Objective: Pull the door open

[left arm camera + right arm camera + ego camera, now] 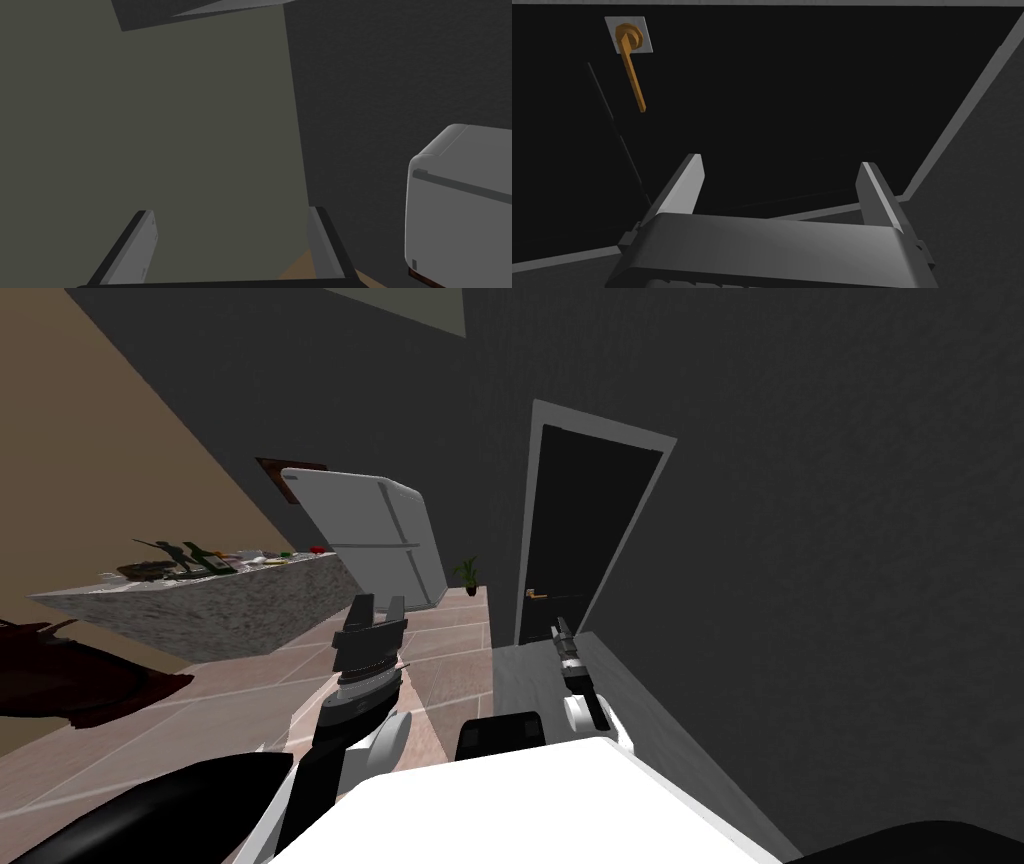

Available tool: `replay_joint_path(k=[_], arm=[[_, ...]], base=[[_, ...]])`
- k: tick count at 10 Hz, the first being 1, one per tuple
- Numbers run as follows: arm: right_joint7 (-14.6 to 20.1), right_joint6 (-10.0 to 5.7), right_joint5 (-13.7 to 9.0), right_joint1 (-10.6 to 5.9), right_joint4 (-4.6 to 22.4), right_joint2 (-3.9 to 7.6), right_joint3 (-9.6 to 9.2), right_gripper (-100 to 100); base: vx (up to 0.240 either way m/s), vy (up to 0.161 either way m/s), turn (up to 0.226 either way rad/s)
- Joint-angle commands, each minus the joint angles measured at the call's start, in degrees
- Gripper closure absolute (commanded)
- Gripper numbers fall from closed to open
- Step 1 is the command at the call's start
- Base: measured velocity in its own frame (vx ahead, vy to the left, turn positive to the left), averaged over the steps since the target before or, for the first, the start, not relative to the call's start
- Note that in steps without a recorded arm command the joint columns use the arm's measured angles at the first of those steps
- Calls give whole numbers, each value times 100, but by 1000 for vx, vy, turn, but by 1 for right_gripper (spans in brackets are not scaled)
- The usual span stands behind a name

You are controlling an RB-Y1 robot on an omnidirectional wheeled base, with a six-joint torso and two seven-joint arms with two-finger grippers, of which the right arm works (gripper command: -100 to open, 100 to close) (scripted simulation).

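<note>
Nearest, right claw spread wide and empty, pointed at the dark door, clear of its orange-brown lever handle on a pale plate; left claw likewise spread wide, holding nothing. Farther off, door set in a light grey frame in a dark wall; to its left a small potted plant, a white fridge and a speckled desk carrying small items

Left gripper, right gripper: fingers spread, arms extended forward.
</note>
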State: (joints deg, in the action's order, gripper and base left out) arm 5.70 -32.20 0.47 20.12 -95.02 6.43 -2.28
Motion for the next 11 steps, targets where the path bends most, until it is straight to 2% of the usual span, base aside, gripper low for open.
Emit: replay_joint_path(k=[1,2,3,5,6,11], arm=[[48,-98,-35,-79,286,66,29,-100],[76,-165,-57,-131,453,106,40,-100],[76,-165,-57,-131,495,106,40,-100],[130,-300,-101,-235,842,183,63,-100],[130,-300,-101,-235,895,183,63,-100],[264,-631,-210,-490,1812,370,119,-100]], base=[[57,-12,44],[76,-22,91],[56,-14,27],[65,-14,72],[61,-6,22],[88,-20,75]])
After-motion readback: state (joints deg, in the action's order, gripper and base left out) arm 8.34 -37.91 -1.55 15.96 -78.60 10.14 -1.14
